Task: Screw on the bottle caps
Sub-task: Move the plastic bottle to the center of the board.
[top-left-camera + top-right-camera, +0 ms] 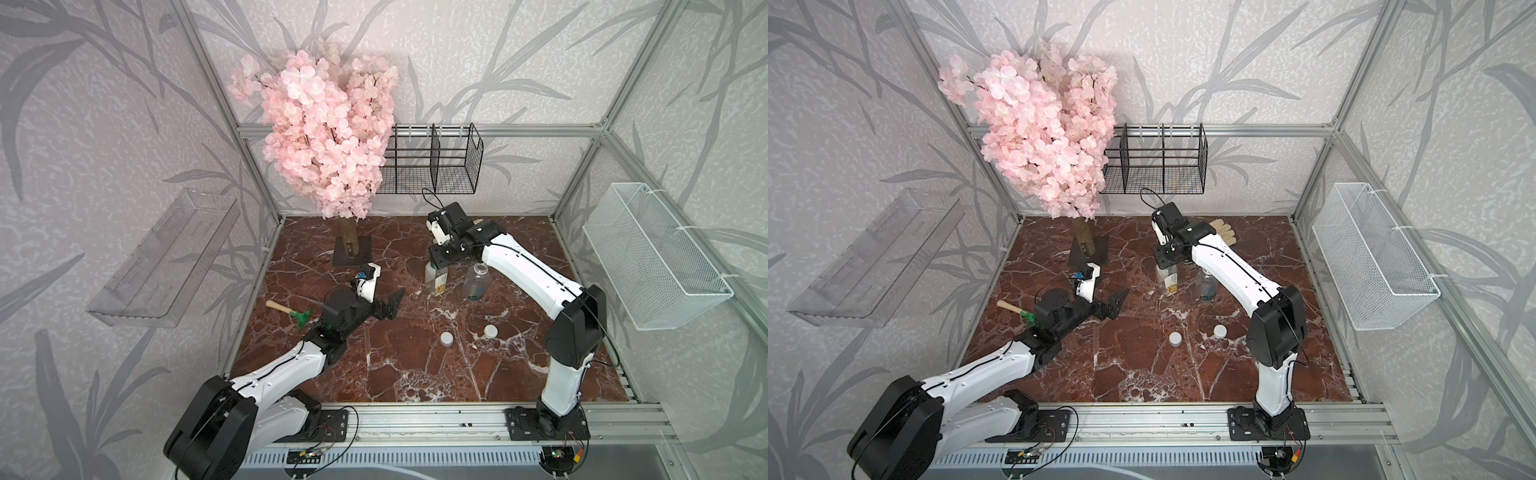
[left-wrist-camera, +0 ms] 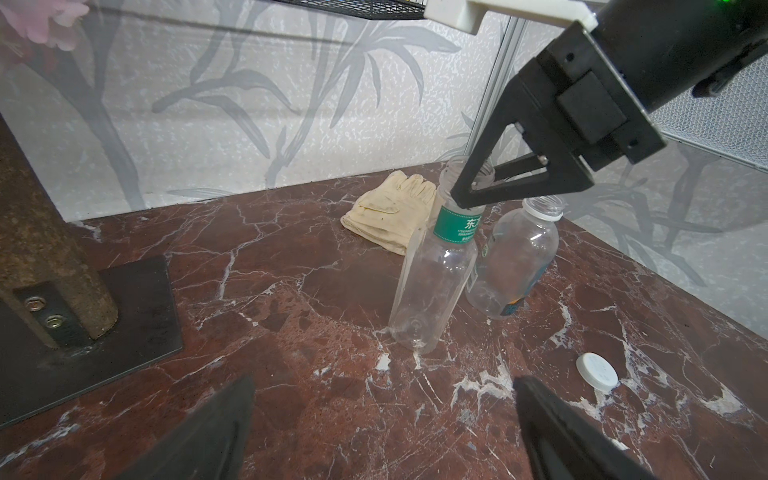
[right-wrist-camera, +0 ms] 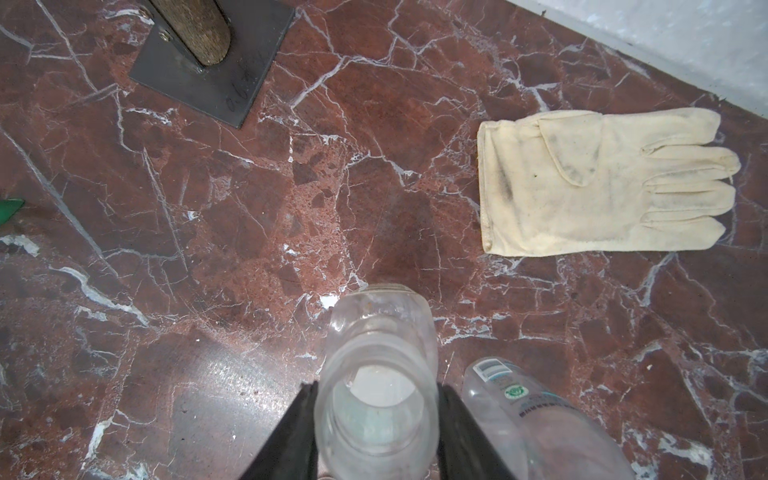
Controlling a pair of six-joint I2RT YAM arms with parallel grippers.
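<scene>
On veined marble, right jaws tight around green-banded clear bottle, left jaws agape.

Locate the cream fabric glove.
In a top view, the cream fabric glove lies flat far back on the right side, beyond the green-banded clear plastic bottle.

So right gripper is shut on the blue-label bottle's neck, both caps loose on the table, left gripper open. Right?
Wrong bottle. The right gripper is shut on the green-band bottle at its neck; the blue-label bottle stands free beside it, as the left wrist view shows. Both caps lie loose on the table and the left gripper is open.
</scene>
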